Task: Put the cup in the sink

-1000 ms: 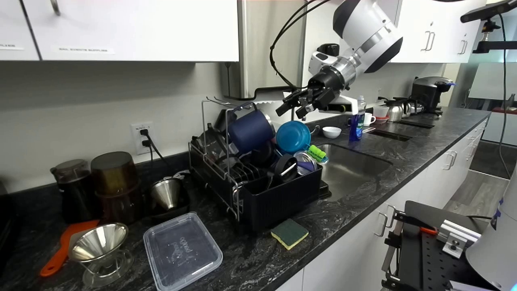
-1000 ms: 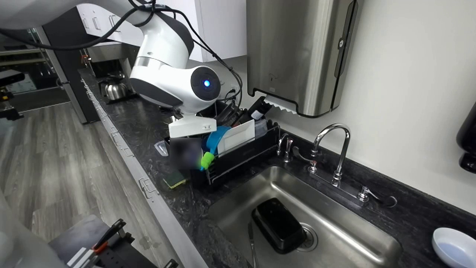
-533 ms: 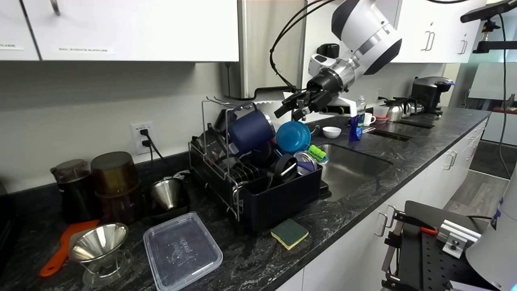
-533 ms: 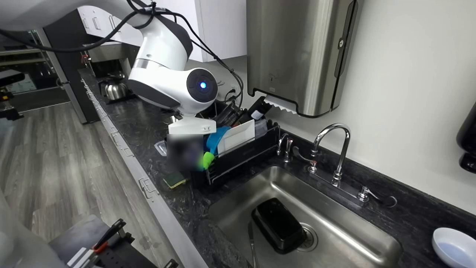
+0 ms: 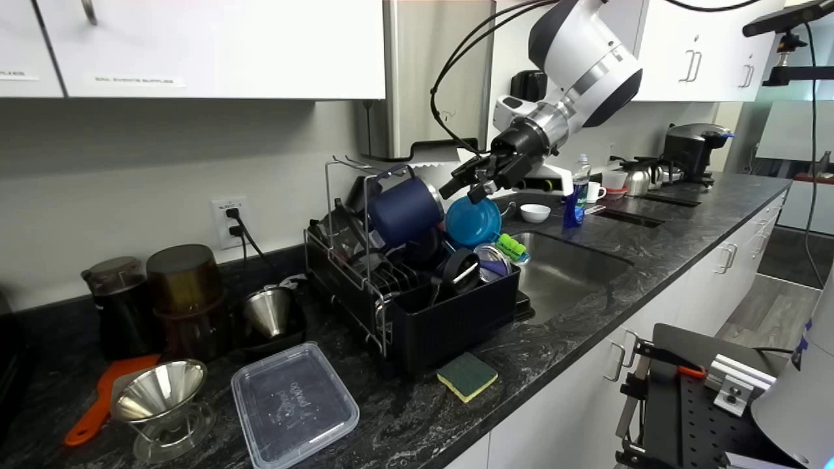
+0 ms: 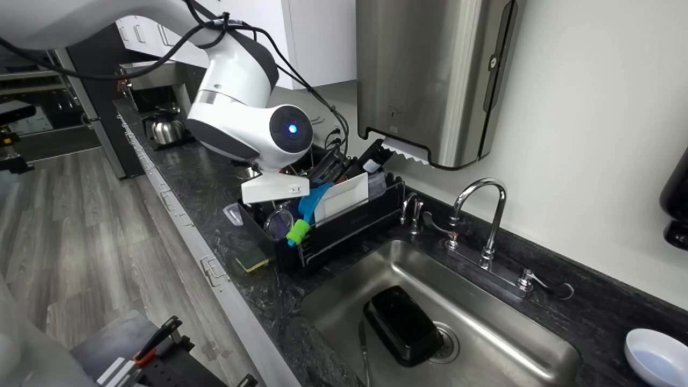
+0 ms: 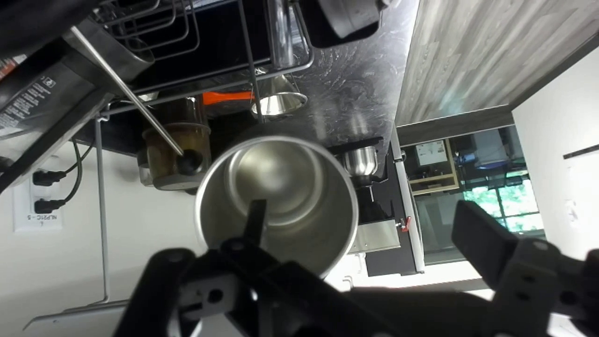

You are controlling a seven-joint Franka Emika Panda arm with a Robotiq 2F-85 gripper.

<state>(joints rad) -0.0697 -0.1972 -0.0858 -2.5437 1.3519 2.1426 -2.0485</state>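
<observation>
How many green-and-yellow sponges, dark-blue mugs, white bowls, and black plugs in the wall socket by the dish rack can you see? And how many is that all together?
Green-and-yellow sponge: 1
Dark-blue mug: 1
White bowl: 1
Black plugs in the socket: 2
Total: 5, each counted once, though some show in several views.

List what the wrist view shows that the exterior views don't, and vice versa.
Only the wrist view: the inner floor of the cup.
Only the exterior views: the sink, sponge and white bowl, each in both.
Shared: the dish rack in all three; the cup, open claw and orange utensil in the wrist view and in an exterior view.
</observation>
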